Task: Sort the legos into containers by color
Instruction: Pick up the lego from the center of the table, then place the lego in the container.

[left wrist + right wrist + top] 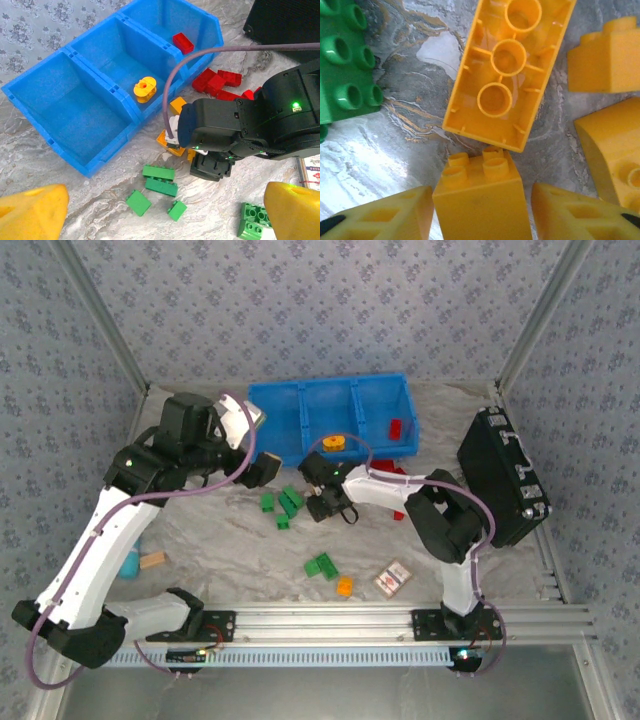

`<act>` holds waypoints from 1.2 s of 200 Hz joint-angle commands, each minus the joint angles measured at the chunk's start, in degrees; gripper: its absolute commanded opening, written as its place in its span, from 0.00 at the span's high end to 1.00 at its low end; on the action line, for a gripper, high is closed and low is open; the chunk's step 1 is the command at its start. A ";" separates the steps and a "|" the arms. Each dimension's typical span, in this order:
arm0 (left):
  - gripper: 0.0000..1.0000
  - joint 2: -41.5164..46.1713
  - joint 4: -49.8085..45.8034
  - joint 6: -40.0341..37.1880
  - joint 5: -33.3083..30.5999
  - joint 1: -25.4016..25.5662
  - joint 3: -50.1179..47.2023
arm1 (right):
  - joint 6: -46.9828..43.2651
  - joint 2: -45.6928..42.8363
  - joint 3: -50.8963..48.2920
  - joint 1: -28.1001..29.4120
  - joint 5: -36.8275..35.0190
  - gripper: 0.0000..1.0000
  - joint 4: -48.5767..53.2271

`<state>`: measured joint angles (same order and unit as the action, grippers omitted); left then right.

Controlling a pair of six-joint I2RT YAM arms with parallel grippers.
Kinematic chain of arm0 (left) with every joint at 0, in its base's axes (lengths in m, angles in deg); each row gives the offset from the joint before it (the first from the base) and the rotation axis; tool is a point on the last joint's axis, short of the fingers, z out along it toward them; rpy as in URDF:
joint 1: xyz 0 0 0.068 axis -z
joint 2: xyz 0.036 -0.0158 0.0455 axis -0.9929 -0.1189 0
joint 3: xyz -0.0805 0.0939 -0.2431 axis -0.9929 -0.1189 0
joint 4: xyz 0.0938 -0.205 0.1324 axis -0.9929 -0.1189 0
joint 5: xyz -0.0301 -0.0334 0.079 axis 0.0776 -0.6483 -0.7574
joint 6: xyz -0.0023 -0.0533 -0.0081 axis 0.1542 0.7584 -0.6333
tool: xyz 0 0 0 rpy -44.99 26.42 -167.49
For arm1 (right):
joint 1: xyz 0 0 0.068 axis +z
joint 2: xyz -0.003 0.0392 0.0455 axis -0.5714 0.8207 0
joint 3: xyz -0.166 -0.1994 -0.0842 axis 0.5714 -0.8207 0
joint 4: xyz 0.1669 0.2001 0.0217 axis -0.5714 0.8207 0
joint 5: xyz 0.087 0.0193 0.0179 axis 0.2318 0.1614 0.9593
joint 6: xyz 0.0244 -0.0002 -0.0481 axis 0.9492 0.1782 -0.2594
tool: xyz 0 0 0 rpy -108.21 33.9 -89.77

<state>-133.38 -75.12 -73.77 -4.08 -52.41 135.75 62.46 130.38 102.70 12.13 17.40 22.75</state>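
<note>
Since the right pincer [481, 192] sits straight over the small yellow four-stud plastic brick [480, 212], there's no lateral offset to fix. The brick is dead centre between the two yellow fingers [380, 217], stud end pointing away from the wrist, body running back along the finger line. Jaws stand roughly half open with the pads right at both flanks. View-left looks like contact and view-right may have a sliver of gap, so I can't tell from the wrist view whether it's clamped or just bracketed. The brick sits on the grey marbled counter [220, 540], just in front of the long blue three-compartment plastic bin [275, 415]. Relation that matters next: the middle compartment, the one with the yellow ring-shaped piece [145, 89] in it, lies directly beyond the pincer, away from the arm bases, near. My read is a lift and a short forward carry, hardly any sideways travel. Crowding: the long yellow brick lying hollow side up [505, 75] has its near corner just beside the studs, long axis running diagonally across the wrist view. A curved yellow piece [615, 160] sits just beside the view-right finger, and a green studded brick [345, 65] is off to view-left, apart. A straight-up pull should miss all three. The left pincer [165, 200] is fully open and empty, hanging well apart toward the bin's left end, so the right arm is plainly the nearer one.
</note>
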 commanded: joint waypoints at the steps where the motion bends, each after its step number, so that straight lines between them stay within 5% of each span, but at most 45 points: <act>1: 0.00 1.36 -0.78 -0.54 0.32 -0.09 2.00 | 0.55 0.98 -0.63 0.39 -1.71 0.49 0.65; 58: 0.00 0.70 -0.88 -1.05 1.92 -0.09 2.42 | -0.91 1.33 3.03 0.23 -2.29 0.68 3.83; 124: 0.00 0.04 -0.83 -1.92 2.96 -0.16 3.20 | -6.02 -3.78 17.94 -4.36 -1.10 0.68 15.92; 240: 0.00 -2.65 -2.21 -2.80 1.16 -0.62 2.23 | -14.39 21.66 50.02 -17.16 4.81 0.68 17.31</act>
<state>-134.54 -75.71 -75.30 -2.96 -52.54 136.67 49.70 148.04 148.17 -4.21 19.70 37.92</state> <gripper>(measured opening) 0.999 0.342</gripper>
